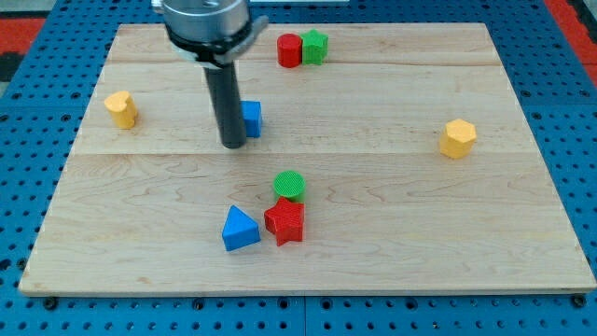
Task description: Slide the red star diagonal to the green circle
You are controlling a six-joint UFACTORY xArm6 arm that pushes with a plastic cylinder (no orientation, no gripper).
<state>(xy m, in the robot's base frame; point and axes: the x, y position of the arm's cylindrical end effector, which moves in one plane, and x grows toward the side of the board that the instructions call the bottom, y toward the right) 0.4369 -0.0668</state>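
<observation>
The red star (pixel 285 222) lies on the wooden board (pixel 392 233) below the middle, touching the green circle (pixel 290 184) just above it. A blue triangle (pixel 240 229) sits right beside the star on its left. My tip (pixel 233 145) rests on the board up and to the left of the green circle, apart from it, and stands against a blue block (pixel 252 119) that it partly hides.
A red block (pixel 289 49) and a green star (pixel 314 46) touch each other near the view's top. A yellow block (pixel 120 109) sits at the left, a yellow hexagon (pixel 458 138) at the right.
</observation>
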